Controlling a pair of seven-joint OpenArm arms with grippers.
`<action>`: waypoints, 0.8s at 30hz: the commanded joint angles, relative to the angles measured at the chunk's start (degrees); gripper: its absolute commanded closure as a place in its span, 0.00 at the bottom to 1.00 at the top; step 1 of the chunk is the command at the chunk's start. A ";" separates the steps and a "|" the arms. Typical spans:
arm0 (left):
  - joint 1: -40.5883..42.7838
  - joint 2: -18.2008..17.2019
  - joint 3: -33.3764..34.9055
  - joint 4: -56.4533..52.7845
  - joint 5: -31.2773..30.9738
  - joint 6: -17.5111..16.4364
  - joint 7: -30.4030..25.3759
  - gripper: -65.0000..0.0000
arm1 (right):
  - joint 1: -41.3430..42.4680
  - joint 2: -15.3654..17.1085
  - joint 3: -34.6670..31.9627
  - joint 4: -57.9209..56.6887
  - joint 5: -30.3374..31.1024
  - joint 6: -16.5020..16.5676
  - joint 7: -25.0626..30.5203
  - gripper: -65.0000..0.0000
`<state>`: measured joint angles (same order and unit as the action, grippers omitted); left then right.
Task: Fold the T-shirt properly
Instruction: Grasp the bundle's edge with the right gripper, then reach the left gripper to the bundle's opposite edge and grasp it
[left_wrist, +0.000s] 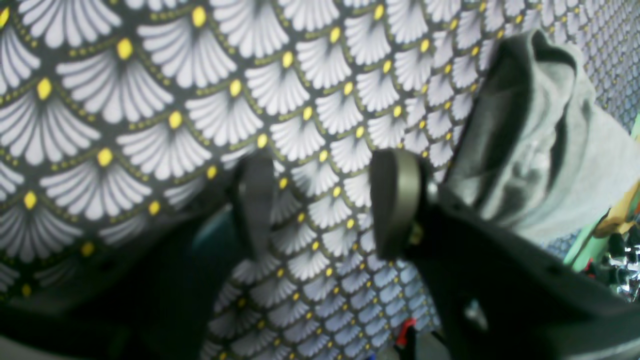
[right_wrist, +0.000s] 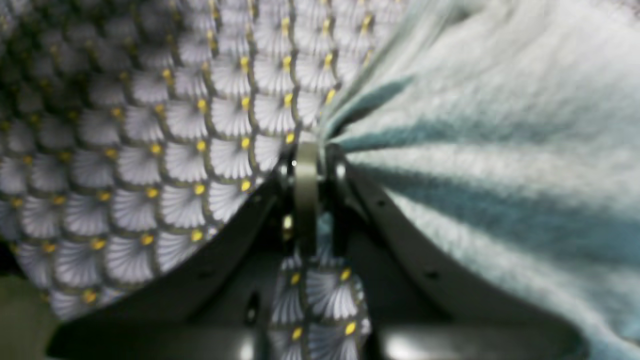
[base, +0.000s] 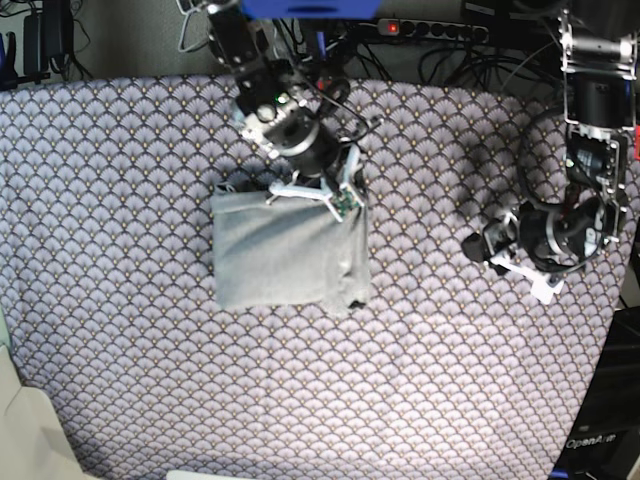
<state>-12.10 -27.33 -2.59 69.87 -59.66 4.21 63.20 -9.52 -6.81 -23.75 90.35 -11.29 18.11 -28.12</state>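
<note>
The plain light grey knit T-shirt (base: 285, 250) sits folded into a rough rectangle left of centre on the desk's purple-grey fan-scale cloth (base: 130, 180). Right hand (base: 335, 198) is pinched tight on the shirt's upper right edge. Left hand (base: 478, 243), at the right of the frame, gapes empty. "OpenArm" lettering bottom right.

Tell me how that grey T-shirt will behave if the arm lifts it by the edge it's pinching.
Likely floppy: the T-shirt bunches into soft pleats at the shut right pincer. Its folded layers would probably sag open. It looks light, and may drag on the patterned cloth.
</note>
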 joint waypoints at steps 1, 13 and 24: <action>-1.13 -0.93 -0.53 1.04 -0.87 -0.47 -0.12 0.52 | 0.95 -0.71 -0.21 0.34 0.87 0.13 1.35 1.00; -0.08 -0.84 -0.71 8.51 -0.96 -0.47 -0.56 0.52 | 6.84 -0.71 -0.12 -4.24 0.87 0.13 0.91 1.00; -7.90 8.74 -0.09 15.19 -0.52 -0.47 -0.65 0.52 | 7.19 -0.62 -0.12 -5.03 0.87 0.13 1.17 1.00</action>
<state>-18.55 -18.39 -2.57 84.16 -59.09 4.32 63.00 -3.18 -6.70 -23.70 84.42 -10.94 18.13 -28.27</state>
